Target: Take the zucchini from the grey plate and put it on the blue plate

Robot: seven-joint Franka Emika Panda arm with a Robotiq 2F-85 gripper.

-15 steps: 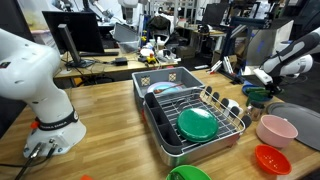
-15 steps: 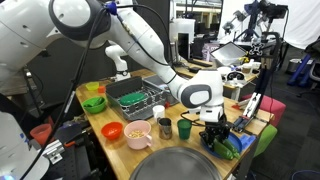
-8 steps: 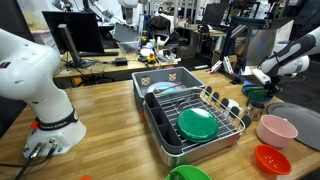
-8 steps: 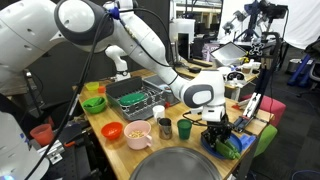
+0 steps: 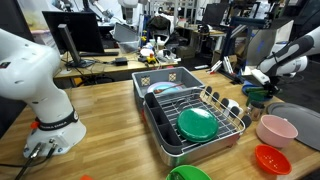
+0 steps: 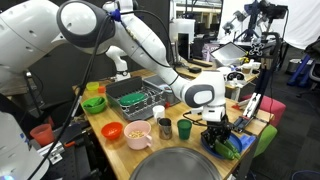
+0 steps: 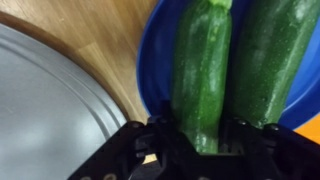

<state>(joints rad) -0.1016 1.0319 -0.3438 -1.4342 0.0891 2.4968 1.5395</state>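
In the wrist view my gripper (image 7: 200, 140) is partly open around the zucchini (image 7: 200, 70), with a finger on each side of it. The zucchini lies lengthwise over the blue plate (image 7: 160, 50), beside a second, thicker zucchini (image 7: 272, 60). The grey plate (image 7: 50, 110) lies just to the left, with bare wood between the plates. In both exterior views the gripper (image 6: 215, 128) (image 5: 262, 80) is low over the blue plate (image 5: 258, 97), next to the grey plate (image 6: 185, 165) (image 5: 298, 115). Green vegetable shows under it (image 6: 226, 143).
A dish rack beside a grey tub (image 5: 190, 115) holds a bright green plate (image 5: 197, 123). A pink bowl (image 5: 277, 130) and a red bowl (image 5: 272, 158) stand near the grey plate. Cups (image 6: 165, 127) and a pink bowl (image 6: 135, 138) stand close to the gripper.
The gripper and zucchini have not visibly moved. Only the upper arm shifts slightly in an exterior view.
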